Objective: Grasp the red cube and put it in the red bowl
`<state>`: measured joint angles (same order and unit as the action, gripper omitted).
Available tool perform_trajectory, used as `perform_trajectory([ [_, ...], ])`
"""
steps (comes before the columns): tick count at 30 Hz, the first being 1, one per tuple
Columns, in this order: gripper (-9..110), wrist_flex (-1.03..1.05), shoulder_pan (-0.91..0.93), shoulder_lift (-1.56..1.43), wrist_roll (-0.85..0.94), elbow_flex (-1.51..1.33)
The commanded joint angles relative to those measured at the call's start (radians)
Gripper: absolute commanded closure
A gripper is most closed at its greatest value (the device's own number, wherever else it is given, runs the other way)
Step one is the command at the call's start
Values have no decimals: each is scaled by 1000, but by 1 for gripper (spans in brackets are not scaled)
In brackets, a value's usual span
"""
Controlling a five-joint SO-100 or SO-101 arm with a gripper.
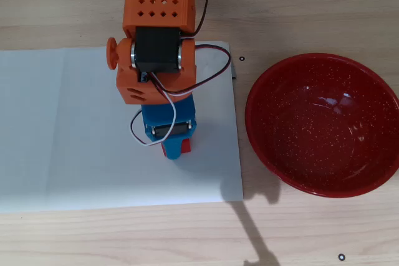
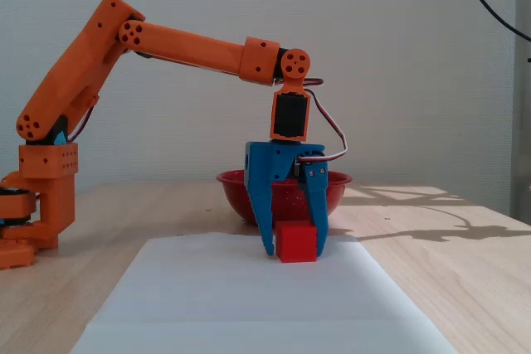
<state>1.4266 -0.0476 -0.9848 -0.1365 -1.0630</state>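
In the fixed view I see my orange arm (image 2: 166,43) reaching in from the left, its wrist bent so the blue gripper (image 2: 294,246) points straight down onto the white paper sheet (image 2: 249,304). The jaws have clamped on the red cube (image 2: 296,241): the straight finger presses its left face and the angled finger presses its right face, with the cube sitting between the tips and resting on the paper. Behind the jaws stands the red bowl (image 2: 249,192), only its rim and wall visible past the gripper.

From the overhead view, the arm (image 1: 156,48) covers most of the gripper (image 1: 176,149), and just a slice of the red cube (image 1: 177,148) peeks out under the blue tips. The red bowl (image 1: 265,147) lies well to the right of the jaws, off the paper sheet (image 1: 62,135) on the wooden table (image 1: 312,17).
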Motion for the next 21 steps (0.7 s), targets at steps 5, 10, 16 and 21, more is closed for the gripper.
perform_trajectory([
  [5, 92, 38, 0, -69, -31, 132],
  [10, 101, 69, -3, -86, -32, 143],
  [16, 101, 198, -5, -160, -17, 267],
  [21, 101, 337, 9, -250, -11, 405],
])
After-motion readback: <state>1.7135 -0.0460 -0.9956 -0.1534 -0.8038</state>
